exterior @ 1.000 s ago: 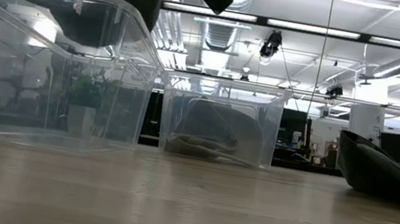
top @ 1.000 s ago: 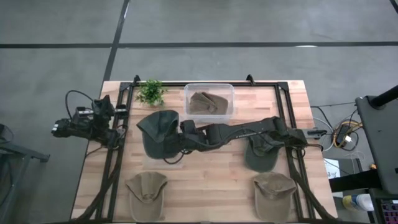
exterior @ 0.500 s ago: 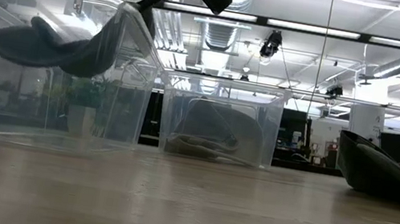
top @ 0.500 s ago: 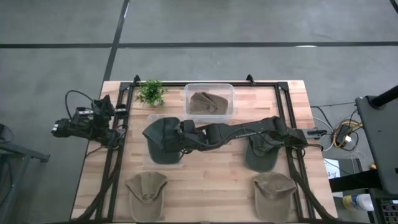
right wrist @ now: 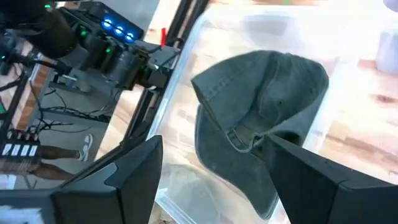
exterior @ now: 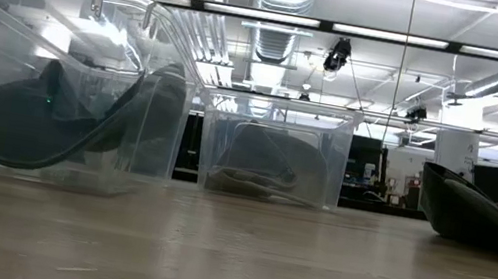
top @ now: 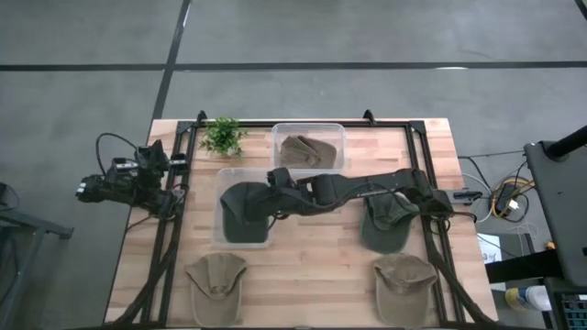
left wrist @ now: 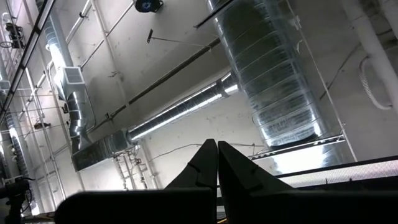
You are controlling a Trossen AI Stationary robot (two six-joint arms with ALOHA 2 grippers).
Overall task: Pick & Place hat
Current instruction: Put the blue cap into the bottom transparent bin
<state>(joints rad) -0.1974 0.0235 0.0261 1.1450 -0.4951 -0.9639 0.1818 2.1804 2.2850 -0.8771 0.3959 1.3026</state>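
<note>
Dark green fabric cap [top: 240, 209] lies inside the clear plastic bin [top: 223, 180] on the left half of the wooden table [top: 312, 257], slumped against the bin wall in the low view. Above the bin's edge, the right hand [top: 272, 180] hangs with fingers spread apart, holding nothing. Off the table's left side, the left hand [left wrist: 217, 163] points at the ceiling, fingertips pressed together.
</note>
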